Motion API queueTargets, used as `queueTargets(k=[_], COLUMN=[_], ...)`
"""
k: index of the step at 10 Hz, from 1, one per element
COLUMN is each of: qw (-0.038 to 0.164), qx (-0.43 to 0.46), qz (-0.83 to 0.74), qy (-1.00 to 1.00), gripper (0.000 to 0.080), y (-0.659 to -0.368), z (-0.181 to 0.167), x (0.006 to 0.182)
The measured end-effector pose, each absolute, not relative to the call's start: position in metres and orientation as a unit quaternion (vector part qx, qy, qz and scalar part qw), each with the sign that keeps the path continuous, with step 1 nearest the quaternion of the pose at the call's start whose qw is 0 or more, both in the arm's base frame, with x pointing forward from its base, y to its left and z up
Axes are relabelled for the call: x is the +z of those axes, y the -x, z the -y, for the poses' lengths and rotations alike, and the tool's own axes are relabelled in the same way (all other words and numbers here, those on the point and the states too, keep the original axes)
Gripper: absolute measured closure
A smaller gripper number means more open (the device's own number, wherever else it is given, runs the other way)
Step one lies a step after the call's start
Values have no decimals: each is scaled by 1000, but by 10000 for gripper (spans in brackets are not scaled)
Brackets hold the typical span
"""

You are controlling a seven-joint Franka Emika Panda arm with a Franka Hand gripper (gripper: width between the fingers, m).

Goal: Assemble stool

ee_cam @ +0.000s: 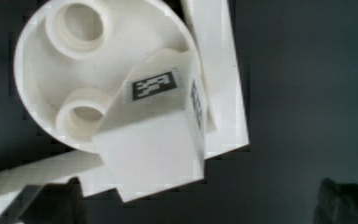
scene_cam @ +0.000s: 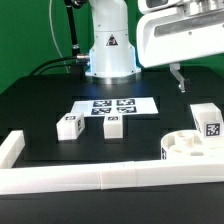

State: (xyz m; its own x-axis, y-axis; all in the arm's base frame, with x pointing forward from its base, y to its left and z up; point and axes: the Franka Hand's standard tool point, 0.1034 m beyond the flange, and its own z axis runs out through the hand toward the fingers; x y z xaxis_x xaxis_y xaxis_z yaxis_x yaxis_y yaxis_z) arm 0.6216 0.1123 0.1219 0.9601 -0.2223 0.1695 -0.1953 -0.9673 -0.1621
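The round white seat lies at the exterior view's right, against the border rail. One white leg with a black-and-white tag stands upright on it, apparently in a socket. Two more tagged legs lie loose on the black table. My gripper hangs open and empty above the seat, clear of it. In the wrist view the seat shows two open sockets and the standing leg. My gripper is above them, and its dark fingertips are spread wide apart.
The marker board lies flat in front of the robot base. A long white border rail runs along the table's front and turns up the exterior view's left; it also shows beside the seat in the wrist view.
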Motion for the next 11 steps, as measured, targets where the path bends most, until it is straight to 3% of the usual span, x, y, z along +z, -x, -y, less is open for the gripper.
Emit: queueTargets(k=[5, 10, 11], qw=[13, -6, -22], qx=[-82, -74, -67], qz=[228, 360, 432], qy=[970, 930, 899], gripper=[150, 150, 150], y=[-632, -632, -633], z=[-121, -116, -114], x=[115, 112, 109])
